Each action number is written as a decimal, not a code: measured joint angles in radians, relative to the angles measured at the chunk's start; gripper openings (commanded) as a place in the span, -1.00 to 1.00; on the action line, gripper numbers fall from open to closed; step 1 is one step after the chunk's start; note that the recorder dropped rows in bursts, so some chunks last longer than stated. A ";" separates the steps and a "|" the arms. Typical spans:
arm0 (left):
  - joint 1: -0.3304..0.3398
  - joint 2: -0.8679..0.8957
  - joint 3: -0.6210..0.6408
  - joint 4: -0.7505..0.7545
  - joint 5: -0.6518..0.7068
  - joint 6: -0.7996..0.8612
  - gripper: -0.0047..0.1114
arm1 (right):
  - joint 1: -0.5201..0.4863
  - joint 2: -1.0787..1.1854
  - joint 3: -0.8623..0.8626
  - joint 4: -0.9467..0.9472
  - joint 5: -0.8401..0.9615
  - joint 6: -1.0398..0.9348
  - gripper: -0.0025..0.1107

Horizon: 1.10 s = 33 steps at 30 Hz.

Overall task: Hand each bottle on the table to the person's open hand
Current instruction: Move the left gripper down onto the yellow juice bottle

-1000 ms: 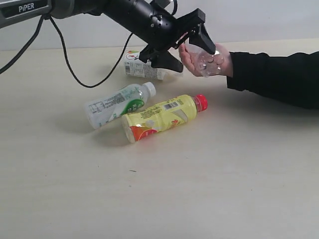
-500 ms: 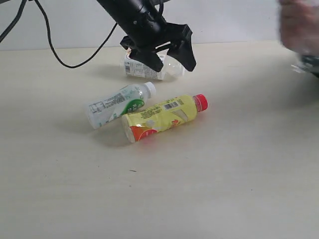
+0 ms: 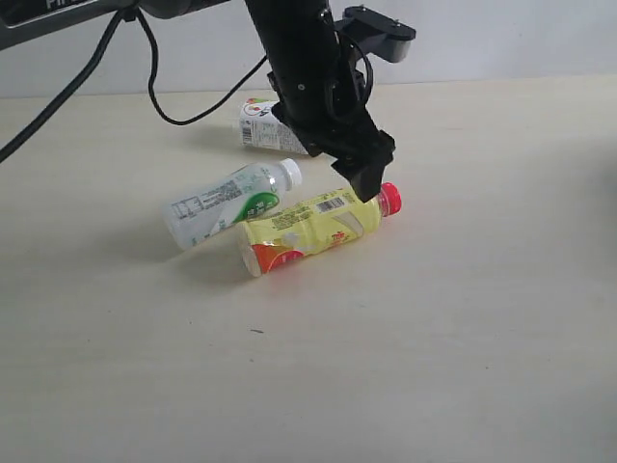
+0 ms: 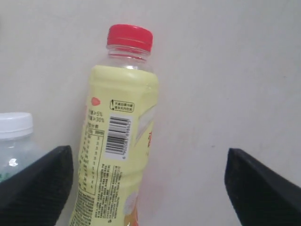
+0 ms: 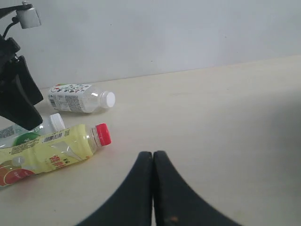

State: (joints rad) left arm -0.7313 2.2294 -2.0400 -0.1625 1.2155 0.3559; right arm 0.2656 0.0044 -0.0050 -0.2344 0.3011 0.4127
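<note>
Over the middle of the surface (image 3: 463, 318), the left arm (image 3: 299, 58) comes in from the upper left of the exterior view and bends steeply downward. Its end effector (image 3: 364, 181) points at the neck end of the yellow bottle (image 3: 308, 227). From that view the black tip hangs just above the bottle's shoulder, beside the red cap (image 3: 388, 199); whether it touches the plastic cannot be told. The left wrist view shows the two fingers (image 4: 35, 181) spread wide. One stands on each side of the yellow bottle, clear of its sides and gripping nothing. A black cable (image 3: 183, 116) loops down from the arm toward the back of the surface.

The yellow bottle lies on its side with its cap toward the right of the exterior view. Just beside it, on the far left side, lies the white-green bottle (image 3: 227, 203), also on its side, with its white cap (image 3: 287, 173) near the yellow bottle's middle. Whether the two bodies touch is unclear. Farther back, partly hidden behind the arm, the clear squarish bottle with the floral label (image 3: 270, 130) lies on its side, apart from the other two.

The right end effector (image 5: 153, 157) hovers high over bare surface, well to the side of the bottles. Its two fingers are pressed together with nothing between them.
</note>
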 measured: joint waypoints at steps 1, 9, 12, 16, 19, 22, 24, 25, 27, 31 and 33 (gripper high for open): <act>-0.005 0.000 0.000 0.005 0.001 0.008 0.52 | 0.000 0.000 0.000 0.000 0.000 0.000 -0.96; -0.007 0.000 0.000 0.085 0.003 0.048 0.52 | 0.000 0.000 0.000 0.000 0.000 0.000 -0.96; -0.007 0.000 0.000 0.092 0.005 0.057 0.52 | 0.000 0.000 0.000 0.000 0.000 0.000 -0.96; -0.007 0.022 -0.002 0.094 0.006 0.078 0.52 | 0.000 0.000 0.000 0.000 0.000 0.000 -0.96; -0.007 0.051 -0.002 0.096 0.006 0.086 0.52 | 0.000 0.000 0.000 0.000 0.000 0.000 -0.96; -0.007 0.080 -0.002 0.096 0.006 0.102 0.52 | 0.000 0.000 0.000 0.000 0.000 0.000 -0.96; -0.007 0.106 -0.002 0.096 0.006 0.111 0.52 | 0.000 0.000 0.000 0.000 0.000 0.000 -0.96; -0.007 0.111 -0.002 0.096 0.006 0.113 0.52 | 0.000 0.000 0.000 0.000 0.000 0.000 -0.96; -0.007 0.117 -0.002 0.096 0.006 0.119 0.52 | 0.000 0.000 0.000 0.000 0.000 0.000 -0.96; -0.007 0.123 -0.002 0.096 0.006 0.131 0.52 | 0.000 0.000 0.000 0.000 0.000 0.000 -0.96; -0.007 0.126 -0.002 0.096 0.006 0.132 0.52 | 0.000 0.000 0.000 0.000 0.000 0.000 -0.96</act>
State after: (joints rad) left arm -0.7380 2.3552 -2.0416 -0.0664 1.2211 0.4883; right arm 0.2656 0.0044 -0.0050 -0.2344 0.3011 0.4127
